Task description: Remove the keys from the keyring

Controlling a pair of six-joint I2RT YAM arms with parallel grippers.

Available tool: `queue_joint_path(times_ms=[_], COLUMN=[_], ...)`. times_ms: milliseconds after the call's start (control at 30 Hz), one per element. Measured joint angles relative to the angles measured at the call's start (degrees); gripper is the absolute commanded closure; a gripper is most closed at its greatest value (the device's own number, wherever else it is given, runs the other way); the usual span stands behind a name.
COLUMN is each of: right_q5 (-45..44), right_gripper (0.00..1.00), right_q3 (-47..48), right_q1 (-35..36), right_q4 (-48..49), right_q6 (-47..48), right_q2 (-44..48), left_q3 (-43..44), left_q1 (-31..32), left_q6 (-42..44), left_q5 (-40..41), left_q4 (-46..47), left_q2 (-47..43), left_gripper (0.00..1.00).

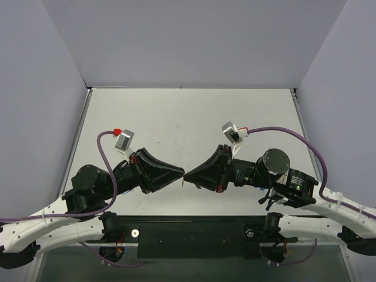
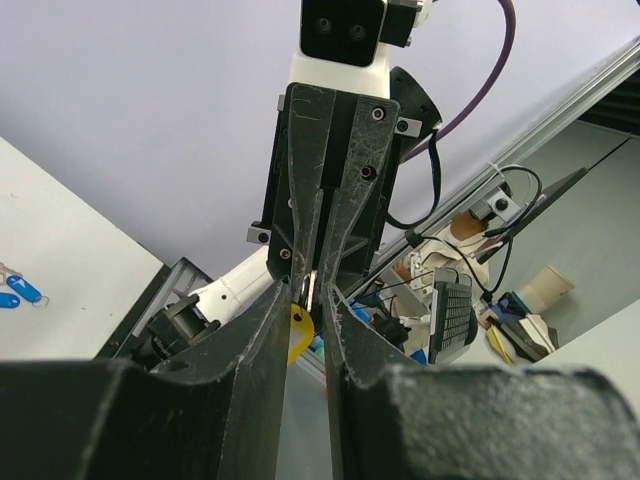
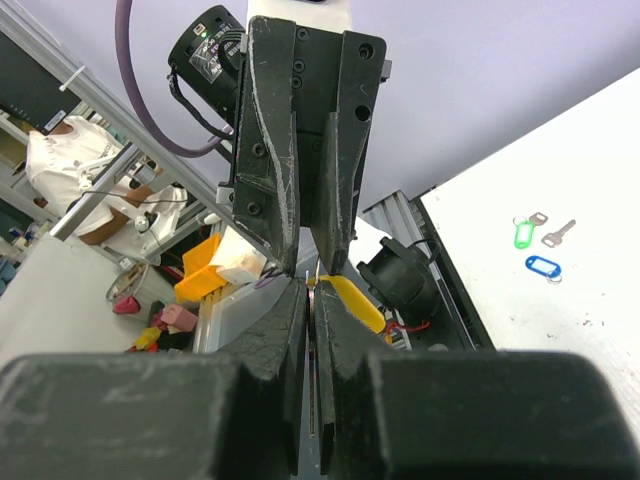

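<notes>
My two grippers meet tip to tip above the table's near middle. My left gripper [image 1: 180,174] [image 2: 308,292] is closing on the keyring; its small yellow tag [image 2: 300,330] hangs beside the left finger. A sliver of silver metal [image 2: 312,284] shows at the tips. My right gripper [image 1: 188,174] [image 3: 310,288] is shut on the key [image 3: 311,380], a thin silver blade seen edge-on between its fingers. In the right wrist view the yellow tag [image 3: 356,301] sticks out to the right of the tips. The ring itself is too small to make out.
A green tag [image 3: 521,233], a loose silver key [image 3: 558,232] and a blue tag [image 3: 541,265] lie on the white table [image 3: 560,180]. Blue tags [image 2: 20,292] show at the table's edge in the left wrist view. Grey walls enclose the table.
</notes>
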State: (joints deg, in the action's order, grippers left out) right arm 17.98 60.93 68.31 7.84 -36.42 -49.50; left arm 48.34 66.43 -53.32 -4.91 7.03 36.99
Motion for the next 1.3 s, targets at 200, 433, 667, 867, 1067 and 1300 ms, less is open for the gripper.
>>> queue_joint_path(times_ms=[200, 433, 667, 867, 1067, 1300], right_q5=[0.04, 0.5, 2.25, 5.7, 10.05, 14.29], right_gripper=[1.0, 1.0, 1.0, 1.0, 1.0, 1.0], right_q3=[0.0, 0.0, 0.17, 3.48, 7.04, 10.21], right_q1=[0.02, 0.04, 0.37, 0.42, 0.83, 1.16], right_q4=[0.04, 0.57, 0.07, -3.72, -10.6, -18.95], right_q6=[-0.17, -0.63, -0.74, -0.07, 1.31, 3.37], right_q2=[-0.42, -0.42, -0.46, -1.46, -3.37, -6.08], left_q3=[-0.11, -0.11, 0.81, 7.28, 14.58, 19.39], left_q1=[0.28, 0.44, 2.27, 3.82, 3.98, 3.98], left_q6=[0.0, 0.24, 2.03, 6.67, 12.13, 17.14], left_q5=[0.0, 0.15, -0.61, -3.58, -9.38, -14.82], left_q4=[0.39, 0.96, 0.9, -7.28, -19.3, -29.57], left_q2=[0.04, 0.24, 1.22, 3.3, 6.36, 9.55], left_gripper=[0.8, 1.0, 1.0, 1.0, 1.0, 1.0])
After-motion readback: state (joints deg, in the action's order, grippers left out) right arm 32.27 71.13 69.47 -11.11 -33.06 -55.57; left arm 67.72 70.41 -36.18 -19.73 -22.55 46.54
